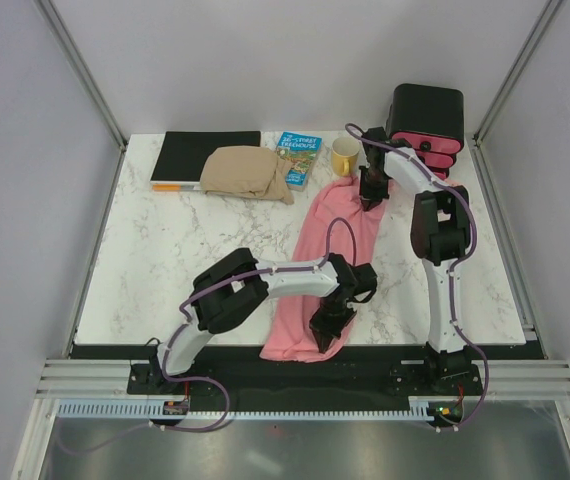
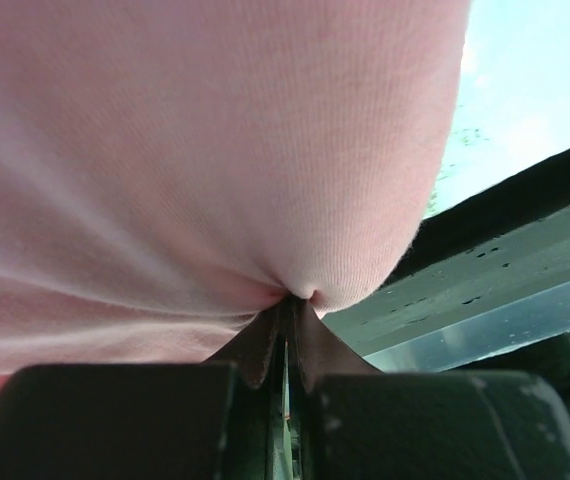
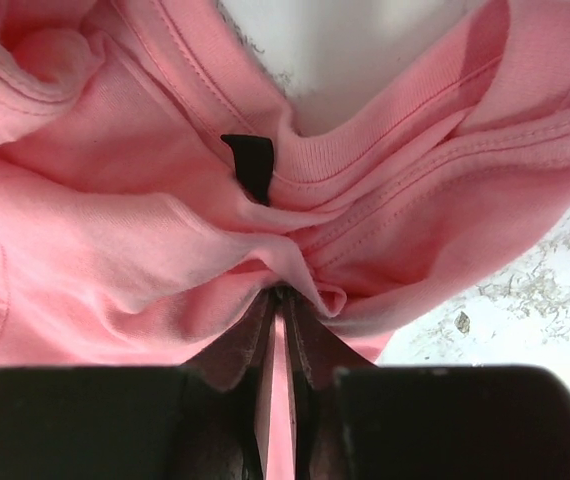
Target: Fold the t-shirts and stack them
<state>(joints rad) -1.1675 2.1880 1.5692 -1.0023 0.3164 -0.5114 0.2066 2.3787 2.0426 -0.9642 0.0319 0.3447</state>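
Observation:
A salmon-pink t-shirt [image 1: 340, 235] lies in a long crumpled strip from the far right-centre of the marble table [image 1: 155, 270] down to its near edge. My left gripper [image 1: 327, 330] is shut on the shirt's near end, which hangs over the front edge. In the left wrist view the cloth [image 2: 215, 150] bunches at the closed tips of the left gripper [image 2: 290, 295]. My right gripper [image 1: 370, 200] holds the far end. In the right wrist view the right gripper [image 3: 283, 290] pinches folds of cloth [image 3: 115, 230] just below the collar and its dark label [image 3: 252, 165], jaws nearly together.
Along the back stand a black folder [image 1: 205, 152], a bundle of tan cloth [image 1: 247, 172], a blue book [image 1: 297, 158], a yellow mug [image 1: 345, 156] and a black box with pink drawer fronts [image 1: 425, 120]. The table's dark front rail [image 2: 505, 260] runs just beside the left gripper.

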